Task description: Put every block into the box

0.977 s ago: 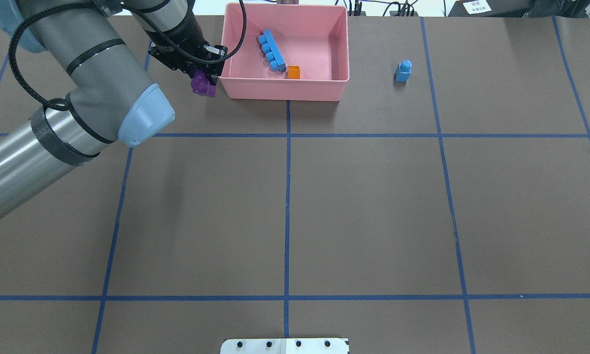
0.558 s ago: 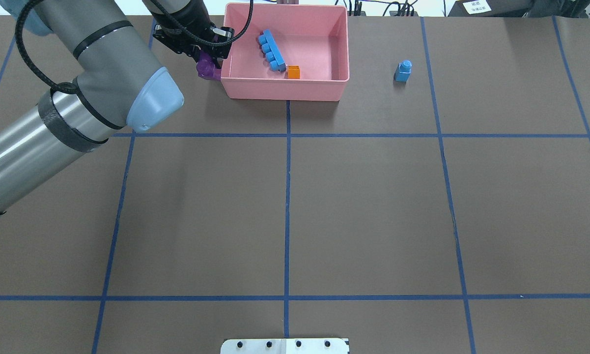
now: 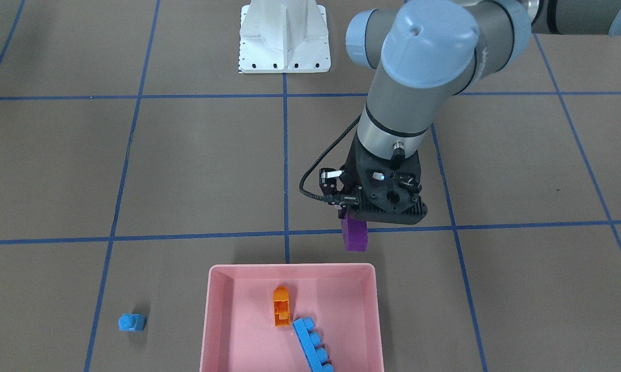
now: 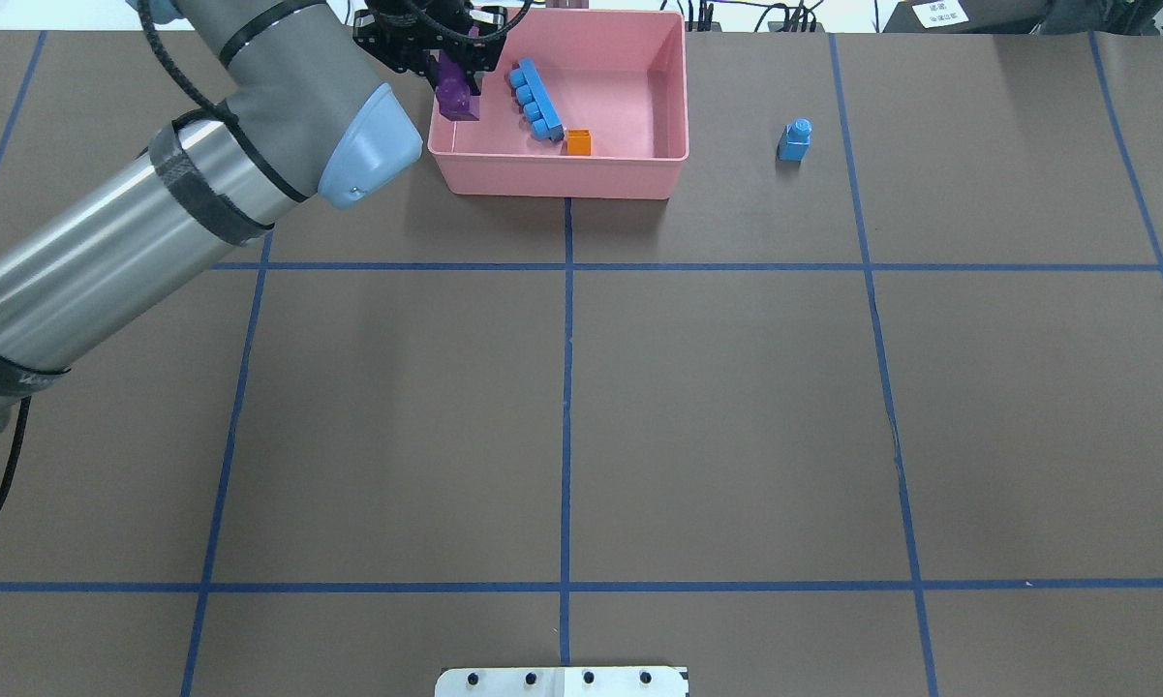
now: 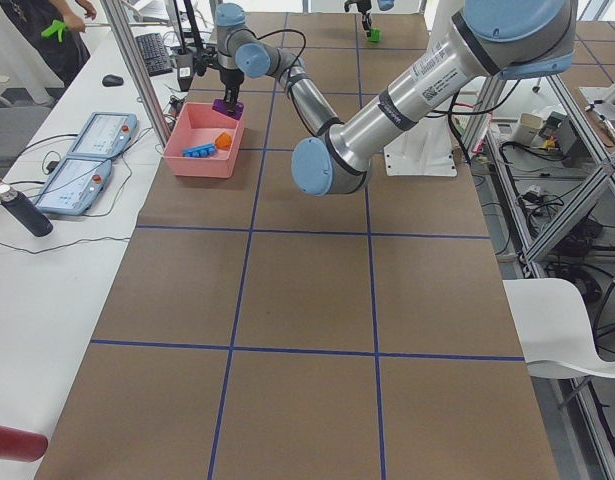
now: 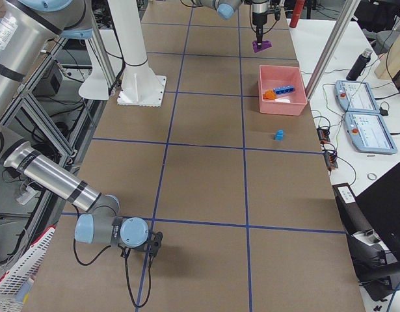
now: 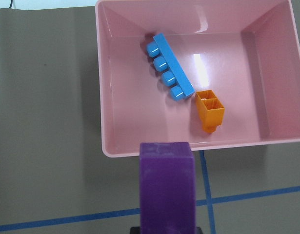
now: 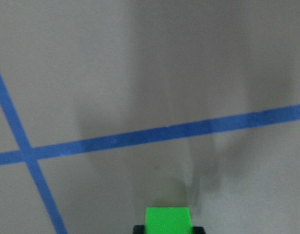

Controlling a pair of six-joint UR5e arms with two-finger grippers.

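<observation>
The pink box (image 4: pixel 562 184) stands at the table's far edge and holds the long light-blue brick (image 4: pixel 535 101) and the orange brick (image 4: pixel 578 143). My left gripper (image 4: pixel 457 82) is shut on the long purple brick (image 4: pixel 455 97) and holds it about level in the air. In the left wrist view the purple brick (image 7: pixel 168 185) hangs about over the box's robot-side rim (image 7: pixel 150 148). The small light-blue brick (image 4: pixel 794 140) stands on the table right of the box. My right gripper, low at the table's right end (image 6: pixel 151 244), is closing on the green brick (image 8: pixel 168 219).
The white base plate (image 4: pixel 562 682) sits at the table's near edge. Blue tape lines cross the brown table. Cables lie beyond the far edge behind the box. Control tablets (image 5: pixel 87 155) rest on a side table past the box.
My left gripper has carried the purple brick from beside the box's left front corner at about the same height toward the box. The bricks in the box and the small blue one have not moved.
</observation>
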